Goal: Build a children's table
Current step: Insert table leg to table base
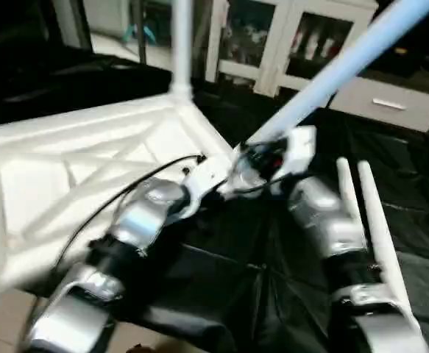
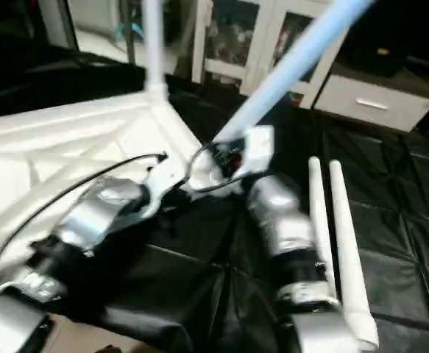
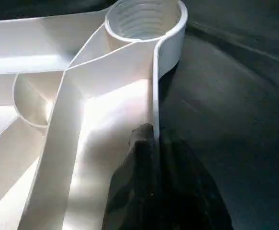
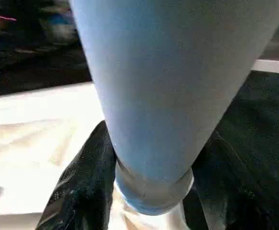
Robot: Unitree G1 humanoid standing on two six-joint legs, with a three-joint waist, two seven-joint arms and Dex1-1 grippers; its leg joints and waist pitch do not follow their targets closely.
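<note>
Tabletop (image 1: 74, 176): was seen lying upside down on the black-covered worktable (image 1: 420, 220), ribbed underside up, its near corner pointed toward the two grippers.
Far corner: one white leg (image 1: 182, 44) was found standing upright in the socket there.
Near corner socket (image 3: 144, 19): was seen open and round, threaded inside, with nothing in it.
Left gripper (image 3: 146, 136): was seen clenched on the tabletop's edge wall, a little back from the open socket; its black fingers were pressed together over the thin white rim.
Right gripper (image 4: 149, 191): was seen grasping a second leg (image 1: 332, 73) near its lower end, a black finger on each side of the tube.
Held leg: was seen tilted, rising up and away to the right from the gripper; its lower end lay close to the near corner of the tabletop. Whether it had touched the socket could not be told.
Spare legs (image 1: 369, 213): two more white tubes were seen lying side by side on the black cover, just beside the right forearm, apart from the tabletop.
Background: white cabinets with glass doors (image 1: 273, 44) were seen beyond the worktable.
</note>
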